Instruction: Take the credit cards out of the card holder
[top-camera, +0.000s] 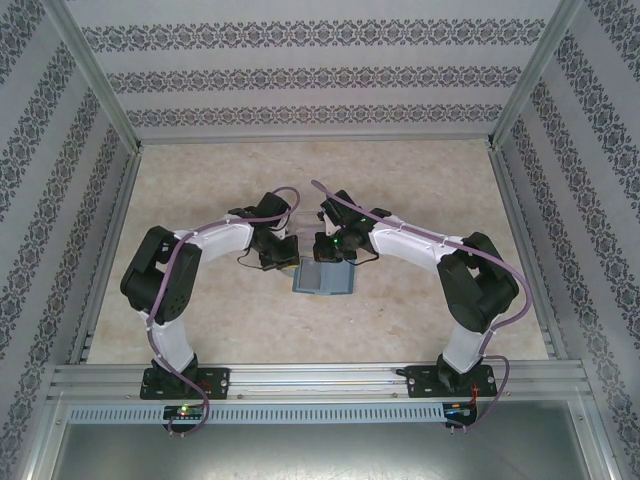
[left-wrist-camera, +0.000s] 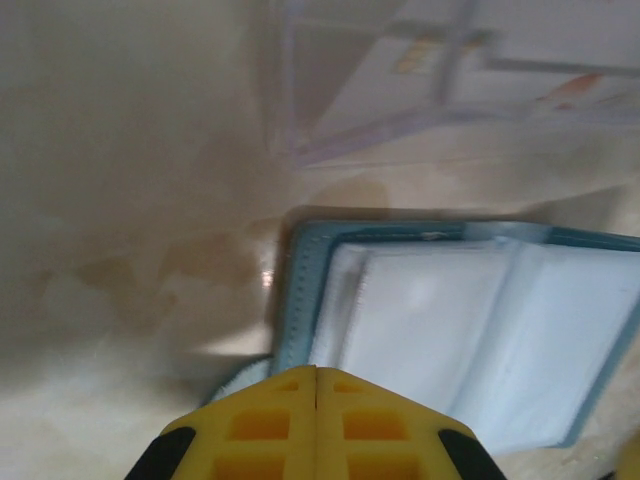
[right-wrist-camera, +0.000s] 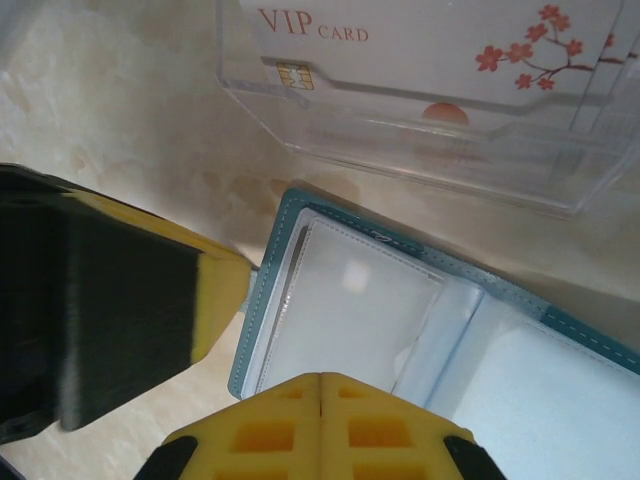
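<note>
The teal card holder (top-camera: 322, 279) lies open on the table between both arms, its pale inner pockets (right-wrist-camera: 350, 300) facing up. I cannot tell whether the pockets hold anything. My left gripper (left-wrist-camera: 317, 371) is shut, its yellow tips over the card holder's (left-wrist-camera: 450, 330) left edge. My right gripper (right-wrist-camera: 320, 377) is shut too, tips over the near edge of the left page, with nothing between them. A pale credit card (right-wrist-camera: 420, 40) marked VIP with red blossoms lies in the clear tray (right-wrist-camera: 450, 170) just behind the holder.
The clear plastic tray (left-wrist-camera: 380, 110) sits right behind the wallet. The left gripper's yellow and black finger (right-wrist-camera: 120, 310) stands close on the left in the right wrist view. Metal frame rails (top-camera: 110, 250) and patterned walls bound the beige table (top-camera: 400, 330).
</note>
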